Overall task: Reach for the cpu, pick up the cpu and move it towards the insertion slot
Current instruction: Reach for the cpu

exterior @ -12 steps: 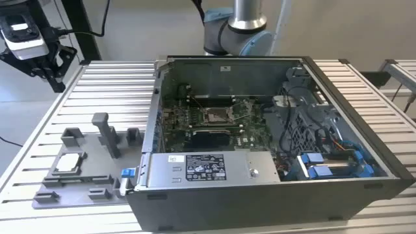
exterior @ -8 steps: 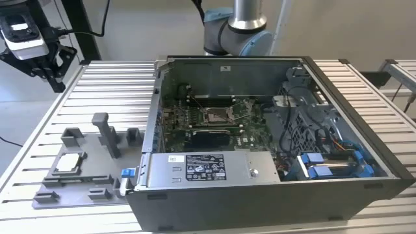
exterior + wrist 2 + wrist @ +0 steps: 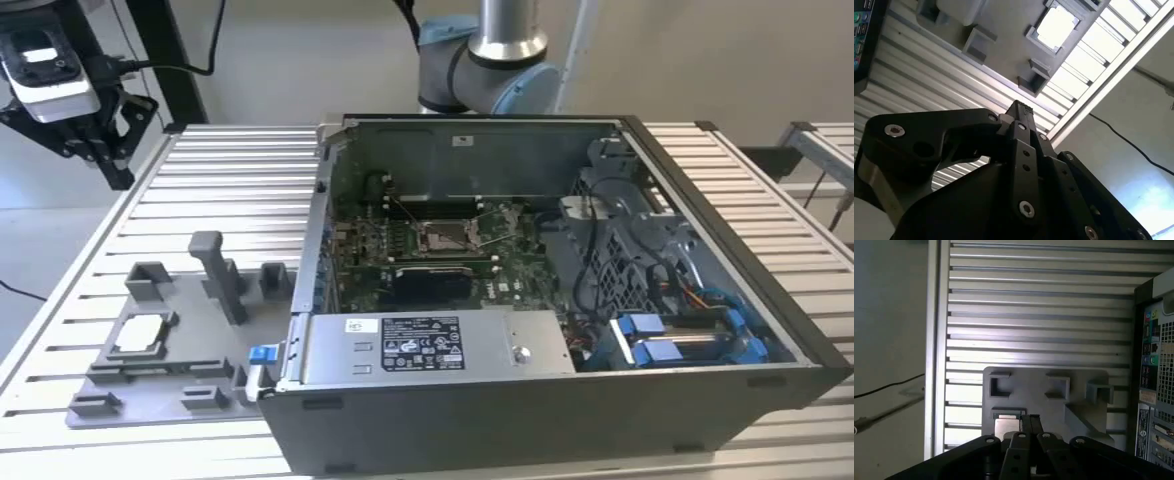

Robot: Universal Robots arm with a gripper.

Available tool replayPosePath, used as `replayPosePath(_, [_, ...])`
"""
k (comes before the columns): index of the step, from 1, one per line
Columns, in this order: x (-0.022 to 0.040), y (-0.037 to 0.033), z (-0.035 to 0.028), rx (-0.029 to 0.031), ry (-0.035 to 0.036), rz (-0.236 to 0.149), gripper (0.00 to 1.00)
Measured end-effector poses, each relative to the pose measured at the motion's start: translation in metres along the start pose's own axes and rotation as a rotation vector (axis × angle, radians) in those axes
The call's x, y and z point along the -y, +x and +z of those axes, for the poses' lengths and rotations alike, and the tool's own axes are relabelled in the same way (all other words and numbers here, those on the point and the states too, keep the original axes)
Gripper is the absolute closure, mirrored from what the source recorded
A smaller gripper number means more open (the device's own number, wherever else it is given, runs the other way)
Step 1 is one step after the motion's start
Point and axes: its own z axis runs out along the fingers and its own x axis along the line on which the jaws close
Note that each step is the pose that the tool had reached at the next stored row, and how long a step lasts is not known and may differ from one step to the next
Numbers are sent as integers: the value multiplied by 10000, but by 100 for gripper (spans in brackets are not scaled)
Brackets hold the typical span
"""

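Gripper high at the exterior view's upper left, jaws pressed together on nothing.
We see the cpu seated in the grey fixture at lower left, and the insertion slot mid-frame.

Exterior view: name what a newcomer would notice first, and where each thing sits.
The open grey case dominates the middle and the exterior view's right, its green board bared with the shiny insertion slot near the centre. At the exterior view's left the pale cpu lies in a grey fixture on the slatted table. The black gripper hangs at upper left, apart from both.
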Motion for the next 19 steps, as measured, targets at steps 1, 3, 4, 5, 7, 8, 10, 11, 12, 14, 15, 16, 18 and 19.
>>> replayPosePath(1, [0, 4, 0, -1, 0, -1, 100])
replayPosePath(3, [4, 25, 0, 1, 0, 1, 100])
replayPosePath(4, [12, 45, 0, 2, -1, 0, 100])
replayPosePath(5, [22, 66, 0, 1, -1, 0, 100])
replayPosePath(7, [58, 105, 0, 2, -1, -1, 100])
replayPosePath(8, [83, 120, 0, 1, -2, 0, 100])
replayPosePath(10, [148, 137, -2, 0, 0, 0, 100])
replayPosePath(11, [180, 143, -3, 0, 0, 0, 100])
replayPosePath(12, [211, 148, -2, 1, -1, 1, 100])
replayPosePath(14, [281, 154, -1, 1, -1, 0, 100])
replayPosePath(15, [312, 157, -2, 0, -1, -1, 100])
replayPosePath(16, [340, 160, 0, 0, 0, 0, 100])
replayPosePath(18, [399, 165, 2, 1, -1, 0, 100])
replayPosePath(19, [422, 166, 3, 2, -1, 0, 100])
